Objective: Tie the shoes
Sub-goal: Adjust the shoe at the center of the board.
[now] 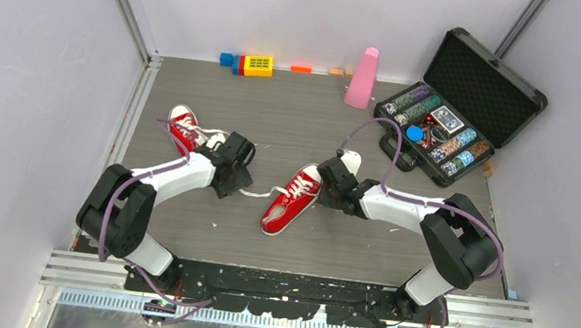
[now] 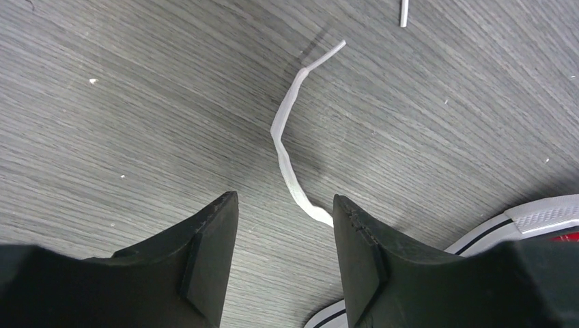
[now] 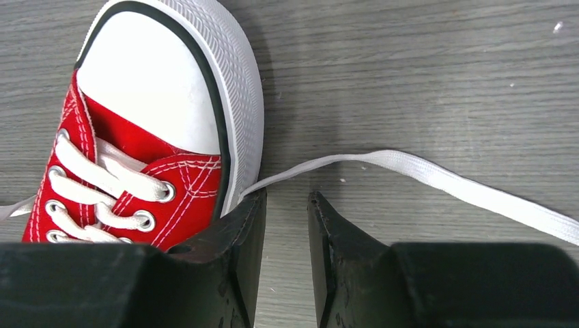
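The flat lace end may be missed or dragged if the left gripper is closed off-line, and the middle shoe pulled askew. Nothing is gripped: the left is spread wide over that lace, the right gripper narrowly parted beside that shoe. The other shoe lies far left.

The left claw gapes above the grey bench. A white lace snakes away from between its fingers.
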Action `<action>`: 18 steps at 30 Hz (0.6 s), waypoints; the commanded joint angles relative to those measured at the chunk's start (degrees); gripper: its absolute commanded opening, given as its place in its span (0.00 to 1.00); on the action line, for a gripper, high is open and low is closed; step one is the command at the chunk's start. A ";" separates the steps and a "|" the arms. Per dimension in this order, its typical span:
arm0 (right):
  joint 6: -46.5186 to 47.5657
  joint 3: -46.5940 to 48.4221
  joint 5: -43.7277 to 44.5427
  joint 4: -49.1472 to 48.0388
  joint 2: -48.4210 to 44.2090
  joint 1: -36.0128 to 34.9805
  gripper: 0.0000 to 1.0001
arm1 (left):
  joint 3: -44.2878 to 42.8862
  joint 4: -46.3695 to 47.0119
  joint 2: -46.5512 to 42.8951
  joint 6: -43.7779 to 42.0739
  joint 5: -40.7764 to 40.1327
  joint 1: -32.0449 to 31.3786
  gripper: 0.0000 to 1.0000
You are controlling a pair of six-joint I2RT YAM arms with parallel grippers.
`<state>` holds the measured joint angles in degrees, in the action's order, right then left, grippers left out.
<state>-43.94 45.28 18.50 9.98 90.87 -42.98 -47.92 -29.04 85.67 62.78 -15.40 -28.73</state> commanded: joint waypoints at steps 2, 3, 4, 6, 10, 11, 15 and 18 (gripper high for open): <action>0.75 3.35 -1.89 -4.35 2.21 0.17 0.35 | 0.59 1.14 1.13 1.22 0.21 0.25 0.52; 0.83 3.86 -2.15 -4.47 2.84 0.22 0.35 | 0.62 1.05 1.34 1.48 0.07 0.24 0.52; 0.99 4.45 -2.28 -4.51 3.47 0.30 0.35 | 0.57 0.74 1.61 1.85 -0.26 0.24 0.51; 1.28 5.49 -2.84 -4.71 4.65 0.35 0.35 | 0.20 -1.38 2.21 3.51 -1.77 0.25 0.47; 1.72 6.56 -3.86 -5.50 5.72 0.36 0.35 | -0.24 -0.49 4.16 4.02 -1.10 0.25 0.46; 1.83 6.58 -3.78 -5.30 5.68 0.37 0.35 | -0.31 -0.13 4.62 4.10 -0.83 0.25 0.45; 3.06 5.64 -3.47 -5.37 3.25 0.35 0.35 | -0.44 0.04 5.76 4.44 -1.84 0.25 0.34; 4.29 4.34 -3.19 -5.11 0.42 0.37 0.36 | -0.24 2.00 6.43 3.92 -2.22 0.45 0.19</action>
<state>-41.50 49.98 16.12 7.29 95.70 -42.46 -48.73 -28.93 89.34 65.84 -16.36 -28.71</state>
